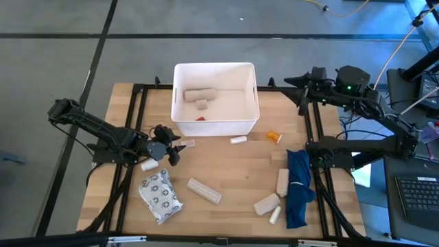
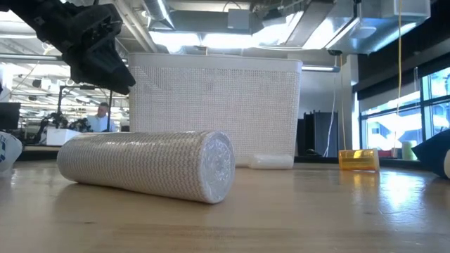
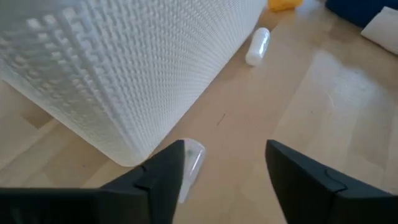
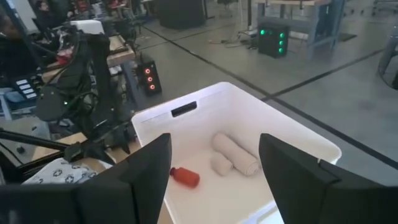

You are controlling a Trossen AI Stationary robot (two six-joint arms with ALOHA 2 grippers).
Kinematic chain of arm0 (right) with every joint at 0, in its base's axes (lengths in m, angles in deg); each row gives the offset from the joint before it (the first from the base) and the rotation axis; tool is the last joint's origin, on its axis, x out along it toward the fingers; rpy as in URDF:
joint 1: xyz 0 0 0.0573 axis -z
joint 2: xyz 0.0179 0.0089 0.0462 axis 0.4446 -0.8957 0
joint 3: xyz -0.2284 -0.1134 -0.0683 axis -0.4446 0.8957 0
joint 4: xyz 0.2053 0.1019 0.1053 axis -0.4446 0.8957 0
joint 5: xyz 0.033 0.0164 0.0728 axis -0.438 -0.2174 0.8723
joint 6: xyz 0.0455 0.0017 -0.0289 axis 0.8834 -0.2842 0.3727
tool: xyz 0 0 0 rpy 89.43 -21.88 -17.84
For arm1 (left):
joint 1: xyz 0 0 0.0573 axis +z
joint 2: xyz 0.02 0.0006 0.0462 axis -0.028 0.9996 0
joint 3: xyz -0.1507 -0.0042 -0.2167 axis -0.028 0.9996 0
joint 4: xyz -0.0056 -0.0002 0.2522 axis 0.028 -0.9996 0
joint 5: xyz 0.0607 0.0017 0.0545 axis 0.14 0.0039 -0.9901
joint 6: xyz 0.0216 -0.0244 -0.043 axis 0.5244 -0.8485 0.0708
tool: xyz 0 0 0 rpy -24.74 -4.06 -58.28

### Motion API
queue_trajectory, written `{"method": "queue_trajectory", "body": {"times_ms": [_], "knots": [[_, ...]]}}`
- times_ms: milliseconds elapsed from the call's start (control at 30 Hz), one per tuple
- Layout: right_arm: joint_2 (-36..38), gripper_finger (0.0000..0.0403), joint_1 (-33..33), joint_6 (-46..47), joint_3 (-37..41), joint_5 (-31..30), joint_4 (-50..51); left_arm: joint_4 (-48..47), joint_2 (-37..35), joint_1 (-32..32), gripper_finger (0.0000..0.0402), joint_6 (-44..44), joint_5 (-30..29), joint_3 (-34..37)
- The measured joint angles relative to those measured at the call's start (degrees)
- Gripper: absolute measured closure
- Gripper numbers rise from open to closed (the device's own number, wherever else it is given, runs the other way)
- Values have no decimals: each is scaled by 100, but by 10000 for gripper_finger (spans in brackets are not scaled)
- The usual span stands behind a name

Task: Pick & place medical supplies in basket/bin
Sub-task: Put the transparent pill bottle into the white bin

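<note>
The white tub [image 1: 215, 99] stands at the table's far middle and holds two beige rolls [image 4: 235, 152] and a small red bottle [image 4: 185, 177]. My left gripper [image 1: 171, 147] is open above the table, near the tub's near left corner. In the left wrist view a small white tube [image 3: 191, 163] lies on the table below and beside one finger. My right gripper [image 4: 211, 168] is open and empty, raised beyond the tub's far right corner. A grey ringed packet [image 1: 161, 195], a beige roll [image 1: 204, 191], a white tube [image 1: 238, 140] and an orange bottle [image 1: 274, 137] lie on the table.
A long dark-blue cloth [image 1: 299, 186] lies near the right edge, with two beige rolls [image 1: 282, 180] [image 1: 267, 204] and a white tube [image 1: 275, 215] beside it. A small white roll [image 1: 147, 165] lies by my left gripper. Black frame rails run along the left and right sides of the table.
</note>
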Motion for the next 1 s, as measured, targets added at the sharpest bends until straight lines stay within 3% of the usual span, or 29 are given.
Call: {"method": "queue_trajectory", "body": {"times_ms": [133, 267, 400, 567, 733, 867, 1000], "knots": [[-10, 160, 40, 6, 4, 2, -2, 0, 0, 0, 146, 18, 185, 0], [-28, 160, 40, -40, 4, 7, -1, 4, 0, -1, 142, -301, 628, 0], [-1, 160, 41, -293, 90, 11, -28, 63, 46, 74, 145, -660, 0, -4], [218, 160, 42, -341, 540, -105, -244, 133, 44, 184, 147, -984, 181, 26], [428, 160, 42, -356, 938, -226, -499, 226, 42, 97, 160, -578, 169, 271], [561, 160, 48, -584, 983, -398, -460, 812, 42, 101, 177, -260, 153, 697], [715, 160, 48, -679, 981, -740, -528, 1997, 42, 143, 195, 51, -70, 1353]]}}
